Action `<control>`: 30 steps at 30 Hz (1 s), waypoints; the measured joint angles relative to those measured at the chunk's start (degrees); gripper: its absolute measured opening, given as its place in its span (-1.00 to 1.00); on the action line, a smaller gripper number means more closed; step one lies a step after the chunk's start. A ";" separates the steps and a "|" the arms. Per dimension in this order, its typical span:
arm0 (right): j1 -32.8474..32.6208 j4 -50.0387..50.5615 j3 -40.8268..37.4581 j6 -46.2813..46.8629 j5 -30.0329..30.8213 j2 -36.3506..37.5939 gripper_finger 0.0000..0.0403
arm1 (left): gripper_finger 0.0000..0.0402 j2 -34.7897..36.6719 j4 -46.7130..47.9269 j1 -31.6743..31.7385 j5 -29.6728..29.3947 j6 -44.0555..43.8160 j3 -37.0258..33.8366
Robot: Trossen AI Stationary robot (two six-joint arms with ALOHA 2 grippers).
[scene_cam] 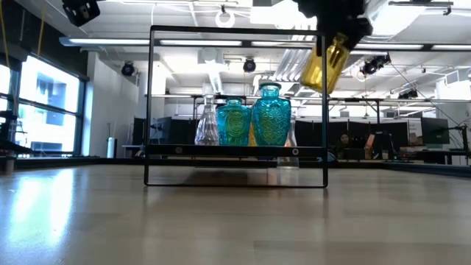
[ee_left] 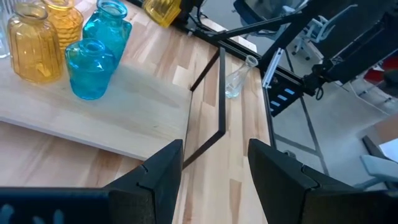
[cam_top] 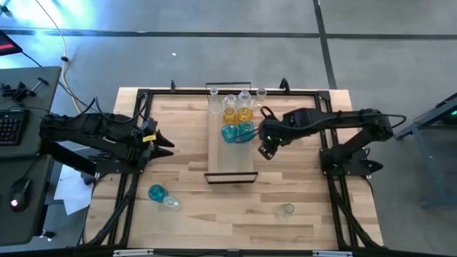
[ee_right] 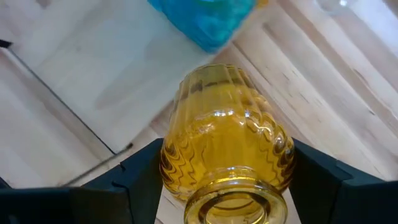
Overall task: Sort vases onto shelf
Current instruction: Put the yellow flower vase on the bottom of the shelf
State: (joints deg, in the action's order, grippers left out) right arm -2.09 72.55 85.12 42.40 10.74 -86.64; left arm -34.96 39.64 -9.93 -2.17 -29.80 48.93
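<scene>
The shelf (cam_top: 232,160) lies mid-table, a light board with black end frames. At its far end stand clear (cam_top: 213,94), amber (cam_top: 230,112) and teal vases (cam_top: 230,133); the low view shows the teal pair (scene_cam: 270,115). My right gripper (cam_top: 265,148) hovers by the shelf's right edge, shut on an amber vase (scene_cam: 324,65). My left gripper (cam_top: 170,145) waits open left of the shelf, its fingers apart in the left wrist view (ee_left: 214,165). A teal vase (cam_top: 156,191) and two clear ones (cam_top: 170,202) (cam_top: 285,209) are on the near tabletop. My right gripper (ee_right: 227,180) pinches the amber vase between its two fingers, one on each side of the upper belly (ee_right: 180,162) just below the neck. It comes from above. The vase is lifted clear and hangs tilted, mouth (ee_right: 233,208) toward the wrist, base (scene_cam: 315,79) down.
The near half of the shelf board (ee_left: 93,118) is bare wood. Black frame rails (cam_top: 128,193) run along the table's left and right sides. A desk with a keyboard (cam_top: 7,125) stands left of the table.
</scene>
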 joint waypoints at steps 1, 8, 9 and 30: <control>0.54 -0.90 0.00 -1.17 -0.80 -0.33 0.25 | -0.13 0.00 -0.01 0.00 0.00 -0.03 0.00; 2.12 -7.58 0.00 -5.36 -7.31 -2.09 0.25 | -0.13 0.00 0.00 0.00 -0.08 -0.56 0.00; 2.12 -8.24 0.00 -5.43 -7.98 -2.20 0.25 | -0.13 0.00 0.00 0.00 -0.14 -0.57 0.00; 5.25 -10.81 8.42 -18.40 -15.24 -13.84 0.25 | -0.13 -2.18 -0.20 0.06 -6.99 -0.02 0.04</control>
State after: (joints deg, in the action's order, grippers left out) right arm 3.16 61.74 93.54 24.00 -4.50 -100.48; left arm -37.14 39.44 -9.87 -9.17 -29.82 48.97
